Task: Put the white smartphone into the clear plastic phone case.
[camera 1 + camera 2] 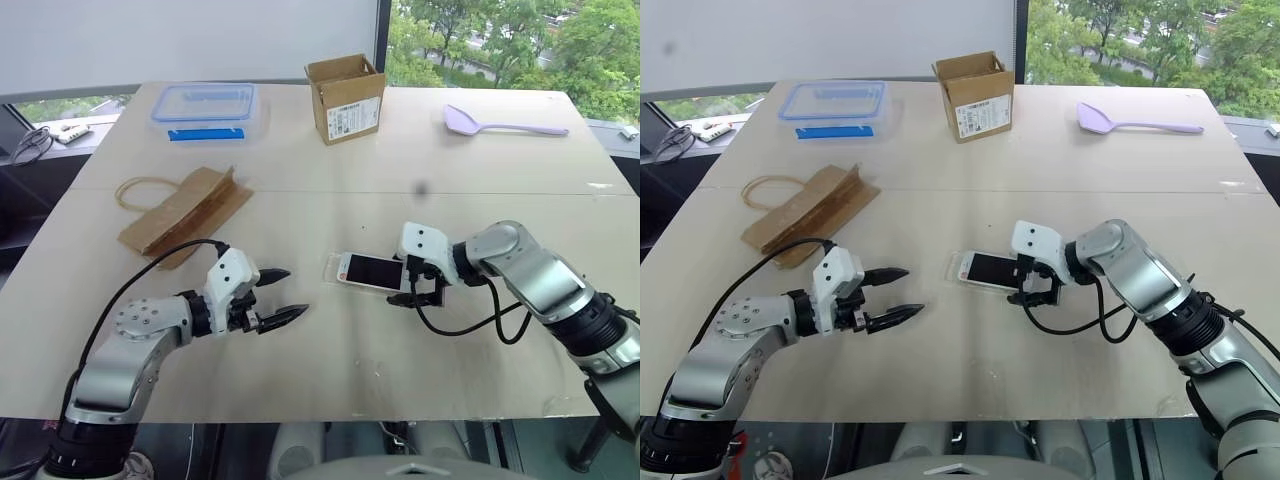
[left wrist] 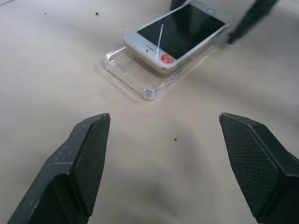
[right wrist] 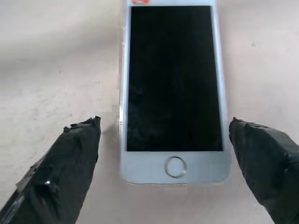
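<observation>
The white smartphone (image 2: 180, 32) lies screen up on the clear plastic phone case (image 2: 140, 77), one end raised on the case's rim, mid-table. My right gripper (image 1: 418, 288) stands wide open at its home-button end, holding nothing. My left gripper (image 1: 280, 296) hangs nearby, open and empty.

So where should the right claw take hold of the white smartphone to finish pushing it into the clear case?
Probably by the long edges near the home-button end, coming in along its length. The white smartphone lies screen up, its far end propped on the clear case rather than seated. The right claw already straddles that end with its fingers open; the flat face offers no grip.
</observation>
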`<state>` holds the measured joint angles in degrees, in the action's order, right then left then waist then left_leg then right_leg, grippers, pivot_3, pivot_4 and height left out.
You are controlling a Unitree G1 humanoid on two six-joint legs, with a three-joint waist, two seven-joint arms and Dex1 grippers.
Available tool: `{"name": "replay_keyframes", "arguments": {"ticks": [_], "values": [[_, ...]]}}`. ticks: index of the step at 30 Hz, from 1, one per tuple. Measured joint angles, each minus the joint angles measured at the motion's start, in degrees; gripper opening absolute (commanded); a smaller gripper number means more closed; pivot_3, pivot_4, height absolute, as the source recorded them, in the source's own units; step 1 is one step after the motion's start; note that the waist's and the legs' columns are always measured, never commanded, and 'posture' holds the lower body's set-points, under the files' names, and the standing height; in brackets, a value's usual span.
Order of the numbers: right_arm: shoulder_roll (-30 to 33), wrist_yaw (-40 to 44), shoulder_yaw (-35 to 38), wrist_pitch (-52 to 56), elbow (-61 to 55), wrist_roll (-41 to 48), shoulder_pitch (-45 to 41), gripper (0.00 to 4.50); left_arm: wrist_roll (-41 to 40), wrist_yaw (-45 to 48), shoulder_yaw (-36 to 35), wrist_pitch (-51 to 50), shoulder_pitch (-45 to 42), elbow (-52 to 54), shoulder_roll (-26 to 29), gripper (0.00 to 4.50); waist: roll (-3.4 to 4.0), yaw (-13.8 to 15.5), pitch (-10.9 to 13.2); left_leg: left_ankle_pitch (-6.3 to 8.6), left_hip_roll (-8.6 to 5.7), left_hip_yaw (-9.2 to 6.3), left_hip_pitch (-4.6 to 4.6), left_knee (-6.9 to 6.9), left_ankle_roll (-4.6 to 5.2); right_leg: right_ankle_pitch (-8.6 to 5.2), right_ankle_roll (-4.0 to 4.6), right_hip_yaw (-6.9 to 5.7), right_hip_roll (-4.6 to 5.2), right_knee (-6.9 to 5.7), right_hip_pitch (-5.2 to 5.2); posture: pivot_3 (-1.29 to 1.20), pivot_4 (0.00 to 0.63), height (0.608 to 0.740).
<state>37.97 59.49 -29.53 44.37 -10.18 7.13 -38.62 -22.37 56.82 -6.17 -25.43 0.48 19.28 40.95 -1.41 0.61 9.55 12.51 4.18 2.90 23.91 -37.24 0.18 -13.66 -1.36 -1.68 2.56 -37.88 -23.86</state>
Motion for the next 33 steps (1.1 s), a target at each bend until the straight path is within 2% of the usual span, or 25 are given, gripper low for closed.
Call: {"name": "replay_keyframes", "arguments": {"ticks": [5, 6, 8, 11, 15, 17, 20, 33], "values": [[0.32, -0.74, 3.92, 1.76, -2.68, 1.5, 0.22, 4.44, 0.42, -0.85, 0.41, 0.95, -0.02, -0.89, -0.39, 3.82, 0.01, 0.02, 0.0, 0.0, 0.0, 0.0, 0.0, 0.0, 0.0, 0.0, 0.0, 0.0, 0.0, 0.0, 0.0, 0.0, 0.15, 0.74], [0.38, -0.95, 5.57, 2.76, -3.69, 2.55, 0.22, 4.22, 0.47, -1.08, 0.68, 0.95, -0.09, -0.98, -0.6, 3.82, 0.01, 0.03, 0.0, 0.0, 0.0, 0.0, 0.0, 0.0, 0.0, 0.0, 0.0, 0.0, 0.0, 0.0, 0.0, 0.0, 0.15, 0.74], [0.09, -1.26, 8.82, 5.19, -6.12, 4.89, 0.08, 3.55, 0.53, -1.78, 1.31, 0.95, -0.3, -1.21, -1.11, 3.82, 0.0, 0.04, 0.0, 0.0, 0.0, -0.01, 0.0, 0.01, 0.0, 0.0, -0.01, 0.0, 0.0, 0.0, 0.0, 0.0, 0.15, 0.74], [-1.33, -1.95, 10.49, 7.18, -8.05, 7.17, 0.06, 2.25, 0.53, -2.44, 1.82, 0.91, -1.14, -1.94, -1.44, 3.82, 0.0, -0.04, 0.0, 0.0, 0.01, -0.02, -0.01, 0.03, 0.0, 0.01, -0.01, -0.01, -0.01, -0.01, 0.0, 0.0, 0.15, 0.74], [-9.26, -6.59, 9.43, 6.38, -5.14, 6.86, -0.07, 0.21, 0.51, -3.6, 2.38, 0.73, -3.5, -2.49, -2.34, 3.82, 0.0, -0.37, 0.0, 0.0, 0.02, -0.02, -0.02, 0.02, 0.0, 0.03, -0.05, 0.0, -0.04, -0.03, 0.01, 0.0, 0.15, 0.74], [-13.52, -10.15, 7.7, 3.79, -0.12, 4.71, -0.22, 0.09, 0.5, -4.23, 2.51, 0.42, -4.14, -2.55, -2.57, 3.82, 0.01, -0.59, 0.0, 0.0, 0.01, -0.01, -0.01, 0.02, 0.0, 0.08, -0.13, 0.01, -0.03, -0.03, 0.0, 0.0, 0.15, 0.74], [-16.68, -13.82, 6.03, 0.36, 6.75, 1.72, -0.21, 0.09, 0.51, -5.07, 2.53, -0.18, -4.25, -2.57, -2.77, 3.82, 0.01, -0.64, 0.0, 0.0, 0.0, -0.01, 0.02, 0.02, 0.0, 0.1, -0.15, 0.0, -0.02, -0.01, 0.0, 0.0, 0.15, 0.74], [-17.75, -13.15, 0.2, -6.47, 8.58, -3.51, 0.57, 0.09, 0.86, -8.25, 3.82, -1.67, -4.14, -2.56, -3.05, 3.82, 0.01, -1.45, -0.06, 0.0, 0.01, -0.02, -0.1, 0.07, 0.0, 0.09, -0.15, 0.01, -0.04, -0.05, 0.03, 0.0, 0.15, 0.74]]}}
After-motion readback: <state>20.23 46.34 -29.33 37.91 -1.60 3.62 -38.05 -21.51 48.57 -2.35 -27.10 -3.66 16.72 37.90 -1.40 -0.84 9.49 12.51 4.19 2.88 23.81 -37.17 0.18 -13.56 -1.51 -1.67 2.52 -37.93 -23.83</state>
